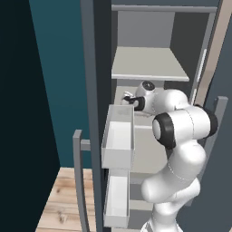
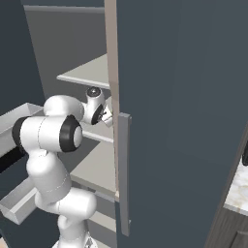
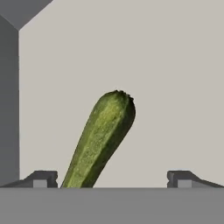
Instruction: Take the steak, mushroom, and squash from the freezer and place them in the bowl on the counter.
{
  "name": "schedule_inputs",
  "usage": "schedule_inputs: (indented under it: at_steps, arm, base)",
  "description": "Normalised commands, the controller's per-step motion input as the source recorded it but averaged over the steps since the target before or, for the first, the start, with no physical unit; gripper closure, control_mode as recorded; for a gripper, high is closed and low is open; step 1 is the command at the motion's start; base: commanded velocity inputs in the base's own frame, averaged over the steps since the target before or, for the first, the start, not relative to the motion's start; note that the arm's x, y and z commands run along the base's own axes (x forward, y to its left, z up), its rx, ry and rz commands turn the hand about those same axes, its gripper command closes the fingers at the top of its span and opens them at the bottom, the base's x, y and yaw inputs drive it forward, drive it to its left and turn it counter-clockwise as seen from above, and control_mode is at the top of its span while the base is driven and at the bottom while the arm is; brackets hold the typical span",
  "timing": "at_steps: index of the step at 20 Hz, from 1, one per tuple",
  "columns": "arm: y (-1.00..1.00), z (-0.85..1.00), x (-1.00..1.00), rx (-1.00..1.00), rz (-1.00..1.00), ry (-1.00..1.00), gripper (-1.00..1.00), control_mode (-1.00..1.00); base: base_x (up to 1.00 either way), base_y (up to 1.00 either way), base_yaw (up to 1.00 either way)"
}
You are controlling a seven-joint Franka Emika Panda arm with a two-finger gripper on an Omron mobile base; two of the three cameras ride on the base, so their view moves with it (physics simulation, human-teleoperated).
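Reaching into the open freezer [image 1: 97, 68], the arm holds its gripper [image 3: 112, 178] wide over a pale shelf [image 3: 175, 87], nothing held. The squash [image 3: 99, 140] lies on that shelf between the fingertips [image 3: 41, 178] (closer to one than the other), untouched. Steak, mushroom and bowl can't be placed from here, so I judge the squash pickup is only beginning, with carrying and placing left.

Arm [image 1: 181, 154]: glossy white rounded shells, fat tubular links, black bands at joints. Wrist end has a round dark cap with grey centre. Gripper [image 3: 112, 179]: two small dark grey fingertips [image 3: 41, 178] with lighter square pads. No visible cables or markings.
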Motion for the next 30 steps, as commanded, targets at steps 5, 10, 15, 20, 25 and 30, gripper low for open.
schedule_inputs:
  at_steps: [5,10,15,20,25,30]
  arm:
    - [0.15,-0.14,0.24,0.00,0.00,0.06,-1.00,-1.00]
    - [0.10,-0.20,0.25,0.00,0.00,0.05,-1.00,-1.00]
    - [0.00,-0.36,0.09,0.00,0.00,0.07,-1.00,-1.00]
    - [0.01,-0.58,0.00,0.00,0.00,0.06,1.00,-1.00]
    - [0.07,-0.68,0.09,0.00,0.00,0.08,1.00,-1.00]
    - [0.02,-0.91,0.03,0.00,0.00,0.09,1.00,-1.00]
  base:
    - [0.00,0.00,0.00]
    - [0.00,0.00,0.00]
    - [0.00,0.00,0.00]
    - [0.00,0.00,0.00]
    - [0.00,0.00,0.00]
    - [0.00,0.00,0.00]
